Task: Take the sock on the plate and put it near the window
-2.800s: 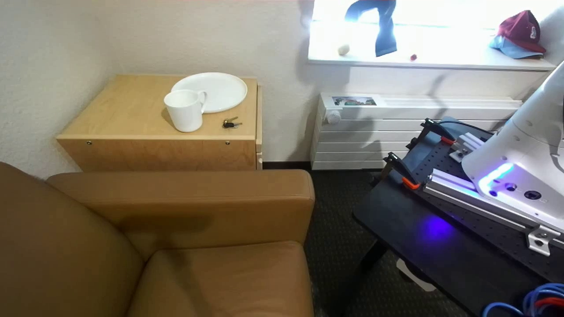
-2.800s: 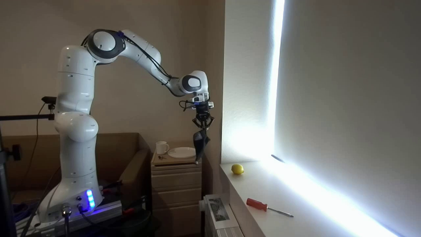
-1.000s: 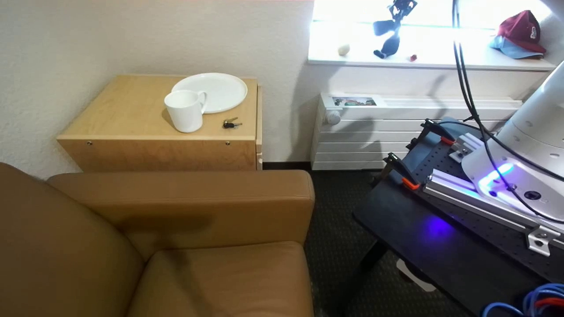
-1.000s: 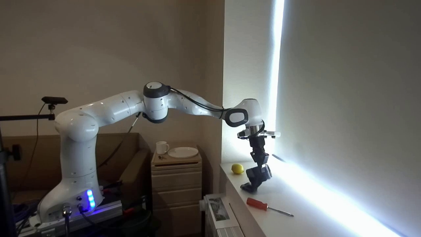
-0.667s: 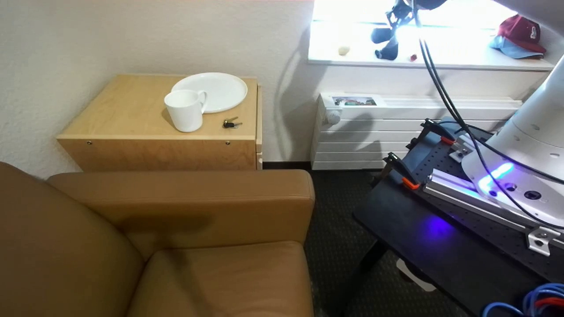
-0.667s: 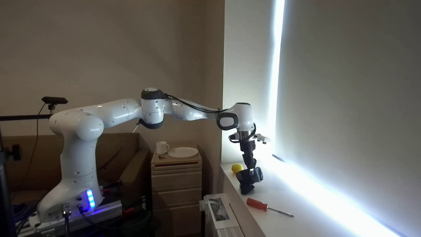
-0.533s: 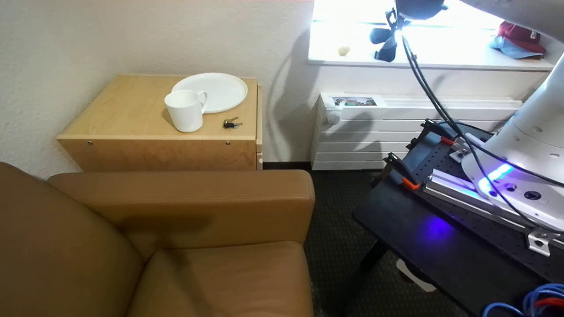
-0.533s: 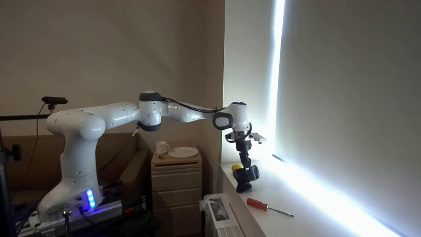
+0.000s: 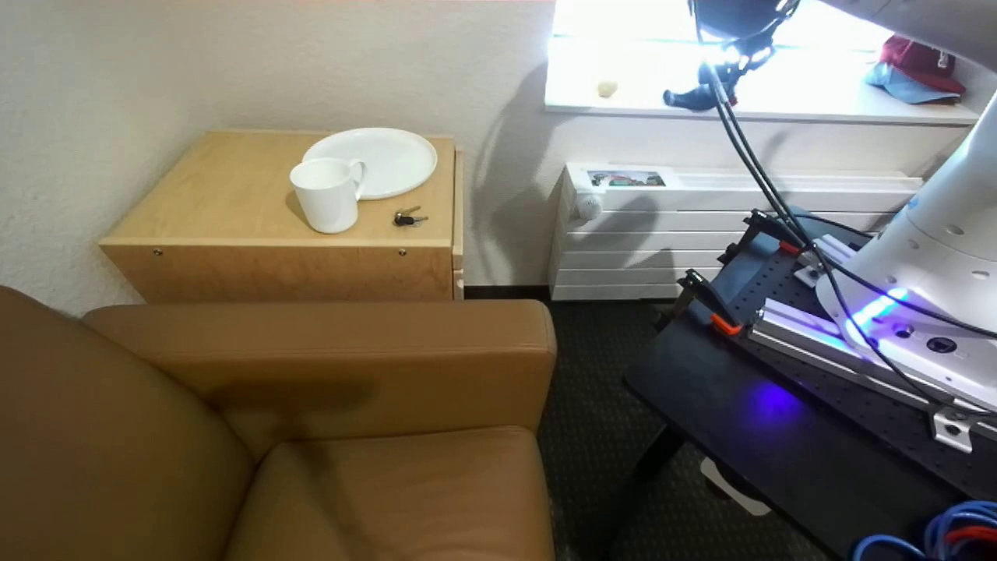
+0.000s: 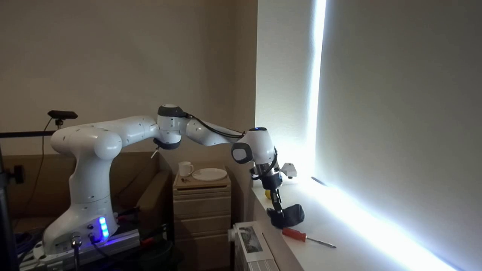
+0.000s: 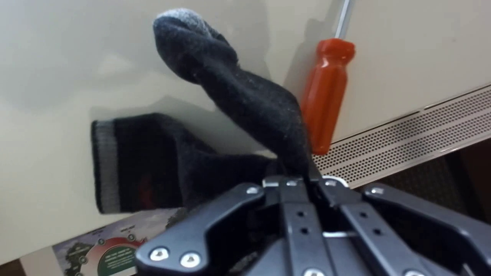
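Gripper (image 11: 312, 184) has tipped and dropped toward the windowsill (image 11: 46, 165) since half a second ago, bringing the sock (image 11: 261, 107) down beside the screwdriver (image 11: 326, 96). Jaws closed about the sock's folded middle. Wrist view: its long axis bends to a V at the fingertips; toe half runs to upper left, cuff half to left, both ahead of the tool over the sill. Toe half meets the red handle's outline; contact cannot be told, nor whether the sock bears on the sill. Fingertips appear close to the sill's edge on the radiator (image 11: 406, 142) side. Judgement: carry nearly done; shift inward, clear of the handle, before release, else the fold may drape over screwdriver or edge. Hidden: pinched fold, between fingers; lemon (image 10: 267, 194), partly behind the gripper in an exterior view. Glare from the window (image 9: 623, 15) washes out sill detail. Plate (image 10: 209, 174) on the far cabinet (image 10: 202, 229), well apart.
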Available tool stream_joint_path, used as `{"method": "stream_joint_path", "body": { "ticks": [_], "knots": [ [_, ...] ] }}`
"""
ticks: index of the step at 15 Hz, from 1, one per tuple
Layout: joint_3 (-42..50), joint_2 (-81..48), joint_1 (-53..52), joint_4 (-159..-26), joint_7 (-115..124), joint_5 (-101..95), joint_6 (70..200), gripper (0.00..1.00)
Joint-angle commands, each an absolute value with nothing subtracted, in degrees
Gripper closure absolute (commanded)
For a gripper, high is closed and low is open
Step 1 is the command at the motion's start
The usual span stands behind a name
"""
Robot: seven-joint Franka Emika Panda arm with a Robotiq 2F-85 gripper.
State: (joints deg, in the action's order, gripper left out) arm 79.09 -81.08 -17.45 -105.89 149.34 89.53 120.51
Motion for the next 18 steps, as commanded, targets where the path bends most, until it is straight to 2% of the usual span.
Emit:
{"method": "stream_joint_path", "body": {
  "ticks": [1,4,9,10,13,14,18],
  "knots": [
    [73.2,-72.0,-15.4,-110.8,149.3,88.1,131.2,0.99],
    [69.7,-66.3,-14.1,-111.1,149.3,87.4,137.7,0.99],
    [67.0,-56.6,-16.9,-101.4,148.5,72.6,142.3,0.99],
    [69.5,-63.3,-17.1,-103.0,149.3,77.7,140.3,0.95],
    [69.1,-58.6,-18.5,-100.9,149.3,73.9,140.6,0.95],
    [69.0,-58.2,-18.4,-101.0,149.2,73.7,140.6,0.99],
    [69.5,-66.1,-18.4,-102.0,149.2,90.8,141.0,0.99]
  ]
}}
